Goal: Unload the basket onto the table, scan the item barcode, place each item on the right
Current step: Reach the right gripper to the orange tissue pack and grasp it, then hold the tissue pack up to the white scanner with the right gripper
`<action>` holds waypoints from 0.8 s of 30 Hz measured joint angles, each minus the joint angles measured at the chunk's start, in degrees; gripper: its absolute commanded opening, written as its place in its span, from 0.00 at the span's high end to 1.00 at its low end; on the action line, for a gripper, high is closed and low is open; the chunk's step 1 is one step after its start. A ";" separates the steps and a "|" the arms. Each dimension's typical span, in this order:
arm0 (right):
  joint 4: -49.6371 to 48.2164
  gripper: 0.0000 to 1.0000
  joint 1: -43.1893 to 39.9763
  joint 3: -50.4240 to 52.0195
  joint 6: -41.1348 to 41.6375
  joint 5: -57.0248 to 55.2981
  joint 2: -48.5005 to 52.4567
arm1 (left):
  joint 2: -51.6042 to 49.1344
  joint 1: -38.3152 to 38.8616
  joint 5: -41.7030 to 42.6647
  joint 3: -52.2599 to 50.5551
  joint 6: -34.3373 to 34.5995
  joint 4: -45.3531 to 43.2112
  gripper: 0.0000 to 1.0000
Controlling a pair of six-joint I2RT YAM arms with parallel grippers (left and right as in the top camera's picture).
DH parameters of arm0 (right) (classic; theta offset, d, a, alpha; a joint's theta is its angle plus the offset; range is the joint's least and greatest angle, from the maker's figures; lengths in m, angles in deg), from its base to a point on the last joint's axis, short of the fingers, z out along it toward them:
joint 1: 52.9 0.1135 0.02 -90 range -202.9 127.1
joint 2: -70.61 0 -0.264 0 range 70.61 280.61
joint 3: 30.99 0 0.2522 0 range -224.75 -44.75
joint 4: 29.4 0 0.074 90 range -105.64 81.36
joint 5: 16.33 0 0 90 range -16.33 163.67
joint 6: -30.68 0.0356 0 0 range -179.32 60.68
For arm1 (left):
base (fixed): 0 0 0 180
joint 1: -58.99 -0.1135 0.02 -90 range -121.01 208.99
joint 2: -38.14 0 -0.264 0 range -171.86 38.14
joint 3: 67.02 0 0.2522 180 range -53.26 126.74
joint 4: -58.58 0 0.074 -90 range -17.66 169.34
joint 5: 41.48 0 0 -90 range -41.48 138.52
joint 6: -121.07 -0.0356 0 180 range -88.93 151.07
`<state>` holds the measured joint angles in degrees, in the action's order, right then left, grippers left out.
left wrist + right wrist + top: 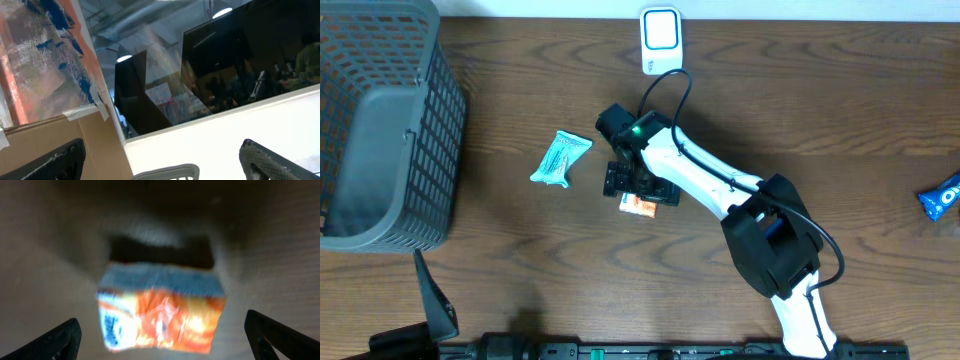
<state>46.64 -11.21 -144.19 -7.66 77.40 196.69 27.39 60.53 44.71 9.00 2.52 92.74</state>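
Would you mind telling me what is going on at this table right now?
The right claw hangs open over the middle of the table, above an orange packet that it is not gripping. The white scanner stands at the far edge, so nothing is being shown to it yet. The left claw is open and empty, pointing up at the room. A teal packet, a blue packet and a grey basket lie apart.
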 measured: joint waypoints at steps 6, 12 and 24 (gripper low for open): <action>-3.82 0.23 -0.28 1.05 1.51 -1.68 2.21 | 0.00 0.00 0.00 0.00 0.00 0.02 0.02; -4.02 0.62 -0.52 0.87 0.96 -1.31 3.08 | 0.02 0.00 -0.02 0.00 0.00 0.02 0.02; 17.59 0.59 -11.23 -6.12 -18.75 16.98 4.57 | 0.02 0.00 -0.02 0.00 0.00 0.33 0.02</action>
<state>64.23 -22.44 -150.31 -26.41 94.38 201.26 27.41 60.53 44.68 9.00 2.52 93.07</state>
